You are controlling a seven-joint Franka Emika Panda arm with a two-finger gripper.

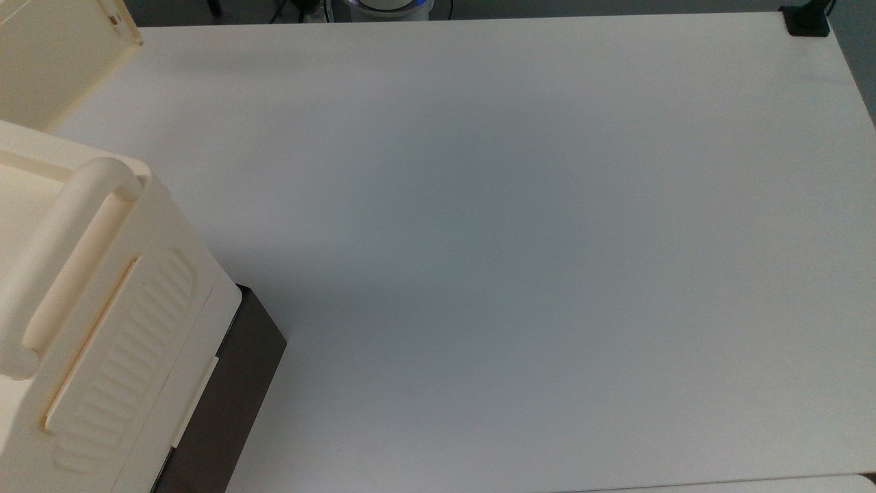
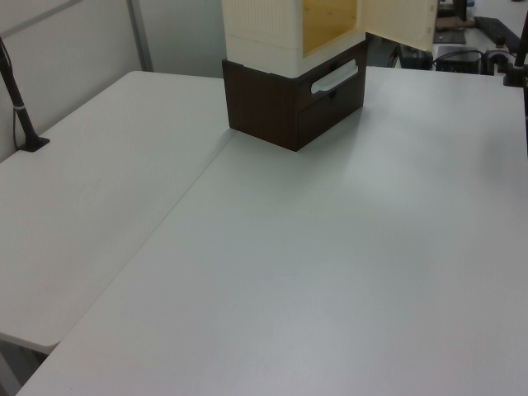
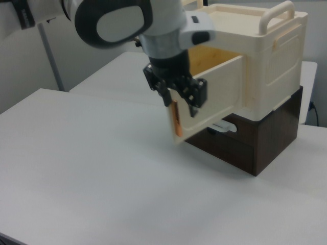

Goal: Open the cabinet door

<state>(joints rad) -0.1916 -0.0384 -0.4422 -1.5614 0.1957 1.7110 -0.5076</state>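
The cabinet door (image 3: 209,99) is swung wide open — its free edge is loosely between the open fingers of the gripper (image 3: 179,102) in the right view. Behind it, the cream cabinet (image 3: 271,61) is stacked on a dark brown base (image 3: 265,138).

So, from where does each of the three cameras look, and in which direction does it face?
Top view: overhead, facing down on the table; the cabinet is at the top view's lower left.
Left view: raised at one table end, facing across to the cabinet's open inside.
Right view: raised beside the table, facing the cabinet; the arm and gripper are at the door's free edge.
Shared: all three show the open cabinet door.
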